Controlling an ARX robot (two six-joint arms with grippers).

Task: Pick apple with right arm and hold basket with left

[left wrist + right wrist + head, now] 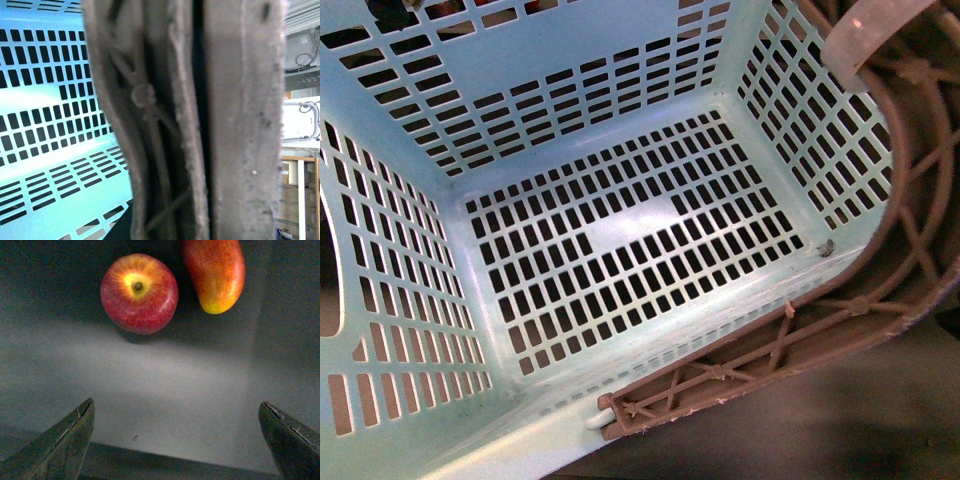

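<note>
- Nearest in the right wrist view, the right end effector (pixel 176 404) has its two dark fingers (pixel 60 440) spread wide apart with nothing between them. That stance suits closing around a round fruit.
- Past the fingers lies a bare stretch of dark grey table (pixel 165 370), so the way forward looks unobstructed.
- Farther on, the round red apple (pixel 139 293) with a yellow blush around its stem dimple sits on the table, dimple toward the camera. It is well ahead of the fingers and slightly to one side of the middle of the gap. I judge the arm must advance and shift sideways before closing.
- Just beside the apple lies an elongated red-and-yellow mango (pixel 215 272). With so little room between them, a finger coming down on that side could nudge the mango.
- In the left wrist view, the brown ribbed swing handle (pixel 165 125) fills the frame, right against the camera. That suggests the left end effector is at the handle, but its jaws do not show, so I cannot tell whether it is clamped.
- Behind the handle is the large light turquoise plastic basket (pixel 45 100) with slotted lattice walls.
- In the front view the basket is tilted and empty, its open side toward the camera and the handle along one rim, probably so it is ready to receive the apple.
</note>
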